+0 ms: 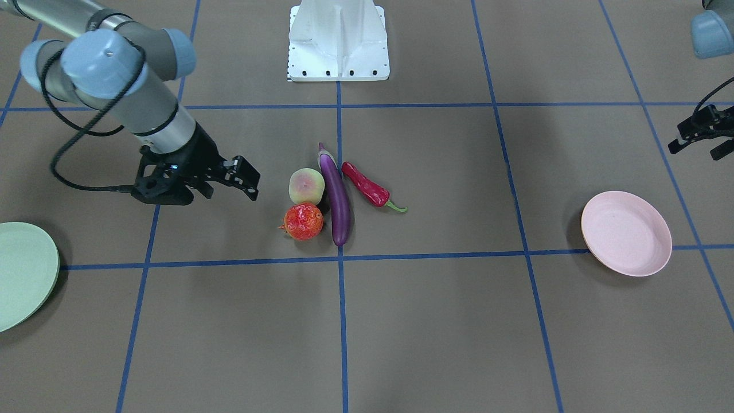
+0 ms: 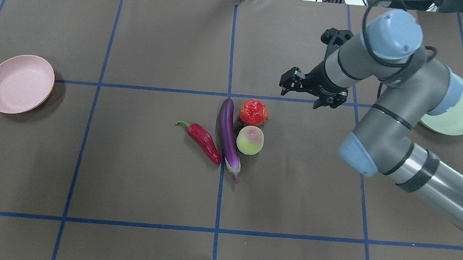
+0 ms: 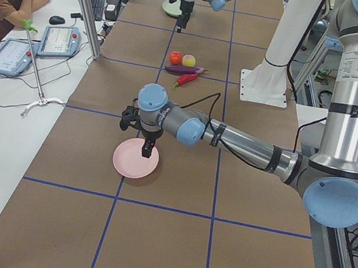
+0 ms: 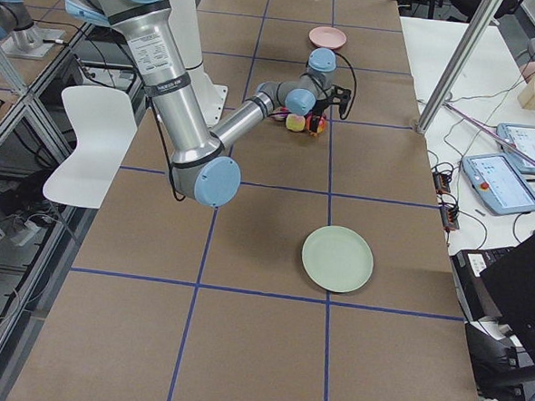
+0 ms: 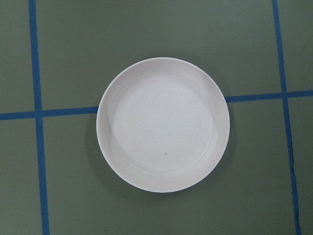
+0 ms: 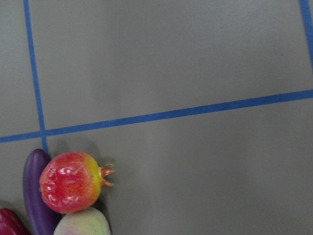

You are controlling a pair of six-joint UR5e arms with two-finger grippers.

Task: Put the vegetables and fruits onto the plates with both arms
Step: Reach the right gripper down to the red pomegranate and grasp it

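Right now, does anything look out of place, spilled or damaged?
Nothing stands out. Eggplant, chili, peach and pomegranate lie intact, bunched at mid-table; pink plate and green plate sit flat and empty.

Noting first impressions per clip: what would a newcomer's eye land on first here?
The tight cluster at the centre of the table: a purple eggplant flanked by a red chili pepper on one side, a peach and a pomegranate on the other. The right gripper hovers empty beside the pomegranate, the left gripper hangs over the bare pink plate, and the mint green plate lies empty at the robot's right.
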